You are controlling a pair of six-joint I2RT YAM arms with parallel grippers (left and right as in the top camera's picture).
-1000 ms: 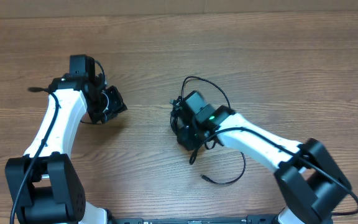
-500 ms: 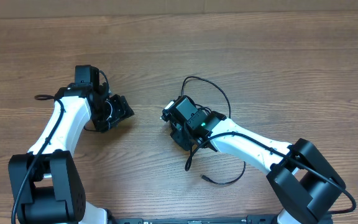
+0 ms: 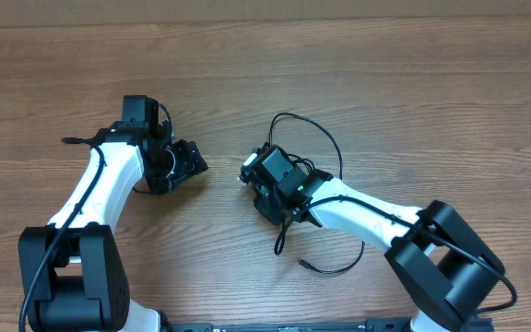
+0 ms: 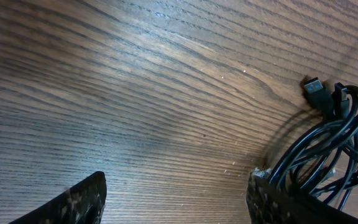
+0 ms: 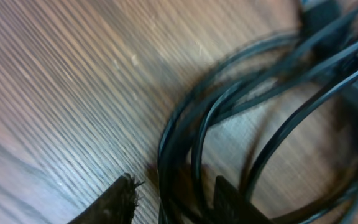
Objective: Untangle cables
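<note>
Overhead view: 2 white arms reach over a wooden table [image 3: 413, 74]. The left gripper [image 3: 184, 164] sits left of centre and points right. The right gripper [image 3: 258, 180] sits at the centre, low over a dark knot of the cables [image 3: 328, 136]. 1 loop arcs to the far side of it, and 1 loose tail curls toward the near edge.

Left wrist view: the 2 fingers [image 4: 82, 199] stand wide apart, released, with bare wood between them. Black cable loops crowd against the right finger, and 2 plug ends [image 4: 314, 87] lie on the wood just beyond it.

Right wrist view, blurred: several cable strands curve across the wood. Some run between the 2 fingertips [image 5: 114, 202]. I cannot tell whether these are clenched on the strands.
</note>
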